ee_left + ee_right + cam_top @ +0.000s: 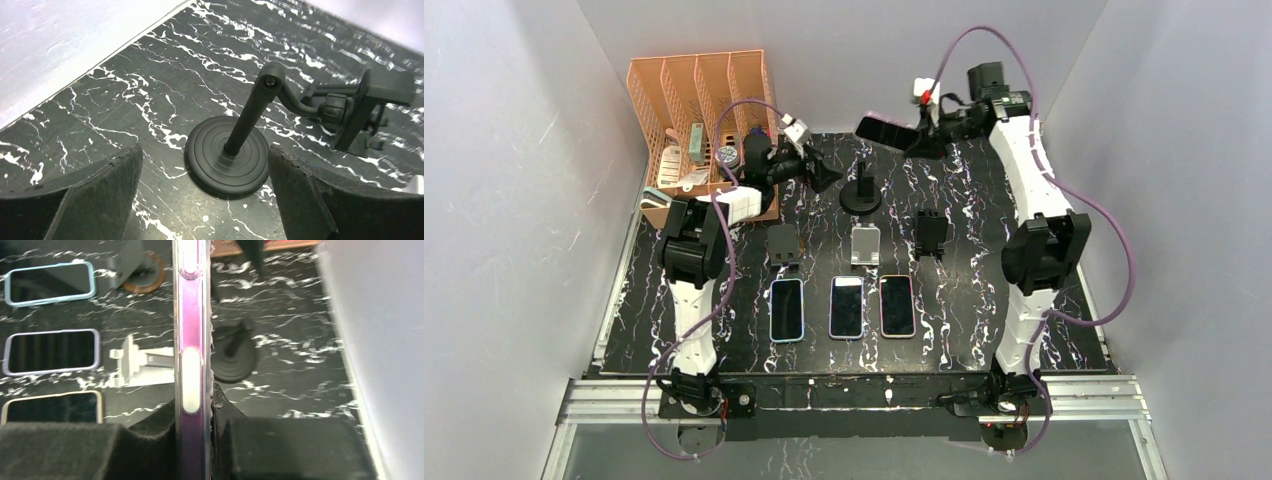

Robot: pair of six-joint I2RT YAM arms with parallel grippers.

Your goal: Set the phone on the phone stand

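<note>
My right gripper [932, 128] is shut on a purple-edged phone in a clear case [885, 130] and holds it in the air at the back of the table. In the right wrist view the phone [190, 315] stands edge-on between my pads [150, 440], gripper [192, 412]. A black phone stand with a round base [861, 192] stands below and left of it. In the left wrist view its base [227, 162], post and clamp head [372, 107] show. My left gripper [202, 167] is open and empty just left of the base in the top view [822, 172].
Three phones lie in a row in front: blue-cased [787, 309], purple-cased [847, 306], tan-cased [897, 304]. Behind them stand a dark stand with a brown ring [782, 244], a white stand [865, 244] and a black stand [931, 234]. An orange basket [686, 95] sits at the back left.
</note>
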